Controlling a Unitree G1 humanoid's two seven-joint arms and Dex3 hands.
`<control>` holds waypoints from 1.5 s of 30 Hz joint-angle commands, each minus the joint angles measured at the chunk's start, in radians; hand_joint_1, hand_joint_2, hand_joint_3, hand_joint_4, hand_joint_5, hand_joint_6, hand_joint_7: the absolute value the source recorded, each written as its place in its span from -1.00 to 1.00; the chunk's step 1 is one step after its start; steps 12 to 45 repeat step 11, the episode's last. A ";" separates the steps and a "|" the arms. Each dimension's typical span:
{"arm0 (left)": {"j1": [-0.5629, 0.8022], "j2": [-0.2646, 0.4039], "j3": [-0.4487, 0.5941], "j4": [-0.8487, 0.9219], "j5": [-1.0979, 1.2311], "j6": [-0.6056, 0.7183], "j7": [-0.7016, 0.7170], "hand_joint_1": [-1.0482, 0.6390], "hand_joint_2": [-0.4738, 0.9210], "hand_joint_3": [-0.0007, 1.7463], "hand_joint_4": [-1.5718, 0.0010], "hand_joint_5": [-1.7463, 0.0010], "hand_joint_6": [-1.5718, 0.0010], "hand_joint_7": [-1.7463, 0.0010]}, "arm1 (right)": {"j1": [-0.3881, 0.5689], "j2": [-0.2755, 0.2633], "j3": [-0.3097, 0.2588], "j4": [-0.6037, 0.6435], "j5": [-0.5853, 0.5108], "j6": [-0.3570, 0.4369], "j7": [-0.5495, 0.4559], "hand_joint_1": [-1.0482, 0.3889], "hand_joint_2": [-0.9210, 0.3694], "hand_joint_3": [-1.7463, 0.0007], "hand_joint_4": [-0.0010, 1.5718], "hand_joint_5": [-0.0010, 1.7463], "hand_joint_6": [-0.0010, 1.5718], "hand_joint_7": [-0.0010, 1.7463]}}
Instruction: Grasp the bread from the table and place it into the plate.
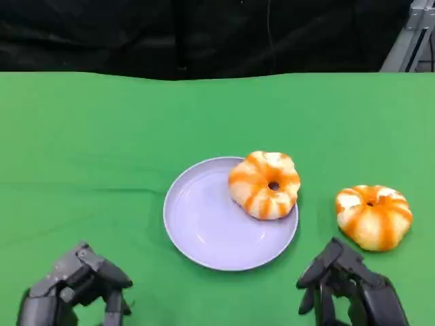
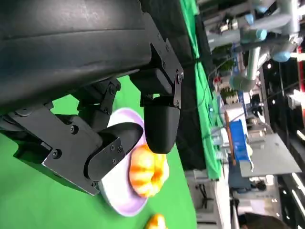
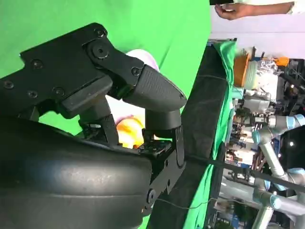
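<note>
An orange-and-white ring-shaped bread (image 1: 265, 185) lies on the right side of the lavender plate (image 1: 204, 224), overlapping its rim. A second, similar bread (image 1: 373, 216) sits on the green table to the plate's right. My left hand (image 1: 76, 285) hangs at the lower left, holding nothing, fingers curled downward. My right hand (image 1: 350, 285) is at the lower right, just in front of the second bread, fingers closed and holding nothing. In the left wrist view, the bread (image 2: 147, 172) on the plate (image 2: 119, 202) shows beyond my fingers (image 2: 161, 125). The right wrist view shows a bread (image 3: 129, 131) partly hidden behind my fingers (image 3: 152, 90).
The green cloth (image 1: 95, 149) covers the table, with a black backdrop (image 1: 204, 34) beyond its far edge. A person's hand (image 3: 238, 9) and lab equipment with other robot arms (image 3: 267, 138) show off to the side in the right wrist view.
</note>
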 commanded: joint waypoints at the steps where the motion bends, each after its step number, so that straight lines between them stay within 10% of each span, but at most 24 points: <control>1: 0.023 0.008 -0.001 0.006 -0.023 -0.016 -0.029 0.14 0.45 0.30 0.06 -0.99 0.10 -0.79 | 0.008 -0.033 -0.001 0.019 0.001 -0.038 0.014 -0.12 -0.70 -0.32 -0.16 1.00 -0.37 1.00; 45: -0.003 -0.011 0.005 0.011 -0.042 0.009 -0.021 0.07 0.52 0.18 0.07 -1.00 0.08 -0.75 | -0.017 -0.045 -0.014 0.043 0.032 -0.034 0.036 -0.18 -0.70 -0.30 -0.15 1.00 -0.35 1.00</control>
